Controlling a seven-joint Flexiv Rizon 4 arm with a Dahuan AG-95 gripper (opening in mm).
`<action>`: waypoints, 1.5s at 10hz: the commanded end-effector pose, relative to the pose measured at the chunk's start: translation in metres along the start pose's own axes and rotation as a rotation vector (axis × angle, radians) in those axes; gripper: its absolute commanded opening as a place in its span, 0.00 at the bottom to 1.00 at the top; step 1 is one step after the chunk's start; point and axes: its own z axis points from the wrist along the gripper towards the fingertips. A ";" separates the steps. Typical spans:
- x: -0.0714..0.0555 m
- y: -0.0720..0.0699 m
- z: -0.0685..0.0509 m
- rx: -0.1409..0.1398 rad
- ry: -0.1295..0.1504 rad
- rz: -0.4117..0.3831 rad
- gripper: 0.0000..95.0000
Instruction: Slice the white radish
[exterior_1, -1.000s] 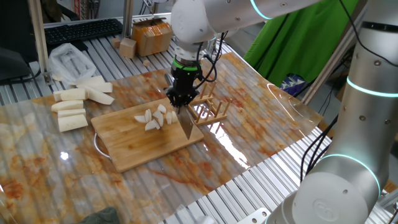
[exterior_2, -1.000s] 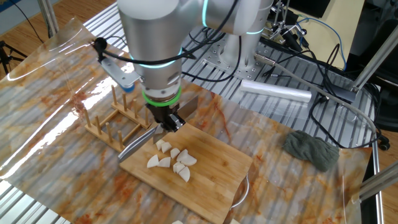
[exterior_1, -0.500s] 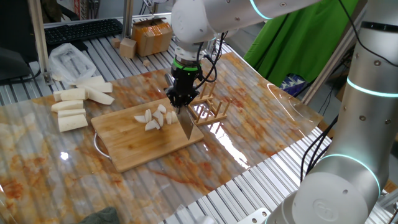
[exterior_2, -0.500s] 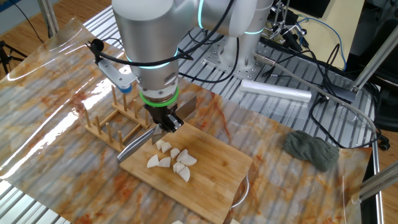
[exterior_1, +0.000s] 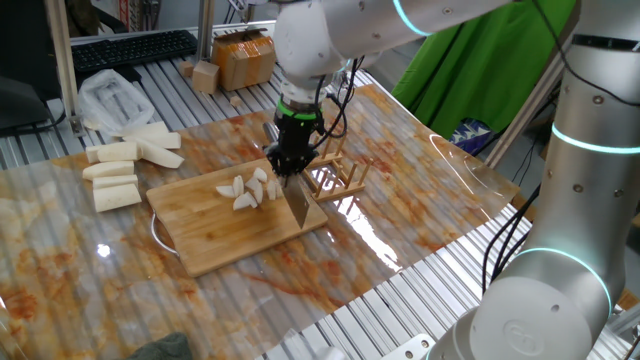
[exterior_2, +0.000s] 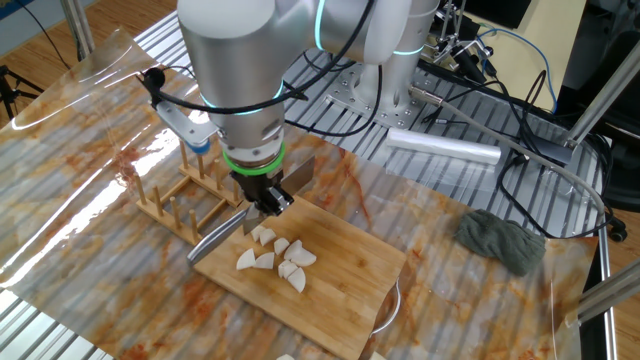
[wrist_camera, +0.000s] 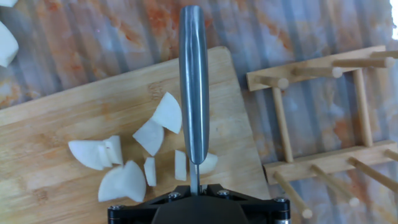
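The pale, creamy-white radish pieces (wrist_camera: 140, 163) lie near the bamboo cutting board's (exterior_1: 215, 235) rack-side edge. Your steel knife (wrist_camera: 194, 93), pinched in the black two-finger gripper (exterior_2: 262, 200), probably sits just rack-side of them, blade running across the board.

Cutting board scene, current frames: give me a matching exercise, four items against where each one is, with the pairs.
Items:
1. radish slices
2. knife
3. wooden rack
4. long radish sticks

Places:
A. on the table beside the board's edge, near the knife
B. scattered on the cutting board
C. gripped in the claw, blade down at the board's edge
D. on the table away from the board, near the plastic bag

Pairs: 1-B, 2-C, 3-A, 4-D
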 end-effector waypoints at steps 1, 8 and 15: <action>-0.001 0.001 0.006 -0.002 0.000 0.000 0.00; 0.000 0.000 -0.004 0.008 0.000 0.000 0.00; -0.004 0.008 0.004 -0.016 0.005 0.024 0.00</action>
